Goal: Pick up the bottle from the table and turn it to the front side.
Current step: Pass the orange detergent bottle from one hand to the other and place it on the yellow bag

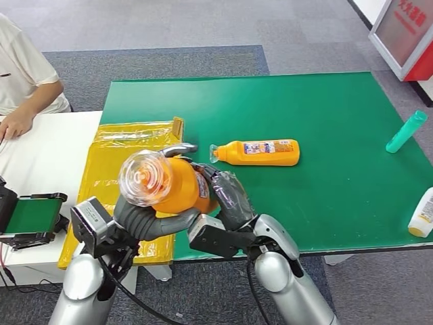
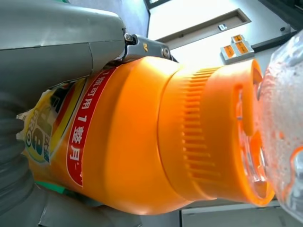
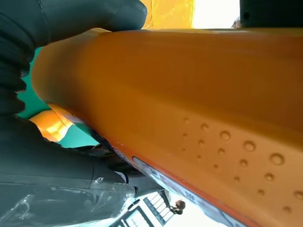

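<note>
Both hands of the robot hold one orange bottle [image 1: 171,184] in the air, above the near edge of the green table [image 1: 327,108] and over the yellow plastic bag [image 1: 109,169] that lies at the table's left end. The bottle is tilted so that its clear cap [image 1: 143,177] points up toward the head camera. The left hand [image 1: 148,220] is under the bottle and its grey fingers are wrapped around the lower side of the body; in the left wrist view the thumb [image 2: 60,42] presses on the label with red and yellow print, next to the ribbed orange collar [image 2: 200,132]. The right hand [image 1: 227,196] grips the rear part of the bottle, its dark fingers closed on it; in the right wrist view a dark finger [image 3: 71,19] lies over the orange wall, which has small round bumps. A second orange bottle [image 1: 258,153] lies on its side on the table, just behind the held one and apart from it. A teal bottle [image 1: 406,131] lies near the right edge, and a white bottle [image 1: 423,214] lies at the right near corner. A person in a white shirt [image 1: 23,74] sits at the white table [image 1: 51,156] on the left, with a hand [image 1: 16,122] resting on it.
</note>
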{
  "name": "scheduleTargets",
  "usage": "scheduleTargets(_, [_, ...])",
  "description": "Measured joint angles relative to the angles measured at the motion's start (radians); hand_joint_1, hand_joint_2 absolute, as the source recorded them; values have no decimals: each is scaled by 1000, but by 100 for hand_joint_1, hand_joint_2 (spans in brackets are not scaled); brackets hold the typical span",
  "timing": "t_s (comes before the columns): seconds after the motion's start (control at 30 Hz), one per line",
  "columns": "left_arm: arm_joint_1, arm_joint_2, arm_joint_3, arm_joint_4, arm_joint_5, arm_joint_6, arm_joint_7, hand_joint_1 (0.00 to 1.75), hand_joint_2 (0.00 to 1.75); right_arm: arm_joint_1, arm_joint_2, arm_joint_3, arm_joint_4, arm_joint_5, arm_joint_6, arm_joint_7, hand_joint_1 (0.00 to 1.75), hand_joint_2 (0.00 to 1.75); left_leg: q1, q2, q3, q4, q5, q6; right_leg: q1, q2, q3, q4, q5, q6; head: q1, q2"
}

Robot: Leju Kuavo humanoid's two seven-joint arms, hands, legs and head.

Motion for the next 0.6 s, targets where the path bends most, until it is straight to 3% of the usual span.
scheduleTargets(0.53, [0, 0, 4, 0, -13, 13, -1, 175, 175, 5, 0, -1, 1, -27, -6, 12, 175, 175, 0, 0, 0, 0, 0, 0, 0, 0, 0, 0, 0, 0, 0, 0])
scheduleTargets(0.57, [0, 0, 5, -1, -25, 22, -3, 175, 175, 5, 0, -2, 1, -33, -5, 15, 171, 175, 0, 0, 0, 0, 0, 0, 0, 0, 0, 0, 0, 0, 0, 0])
scheduleTargets(0.6, [1, -1, 6, -1, -47, 36, -5, 175, 175, 5, 0, -3, 0, -40, -3, 19, 135, 175, 0, 0, 0, 0, 0, 0, 0, 0, 0, 0, 0, 0, 0, 0])
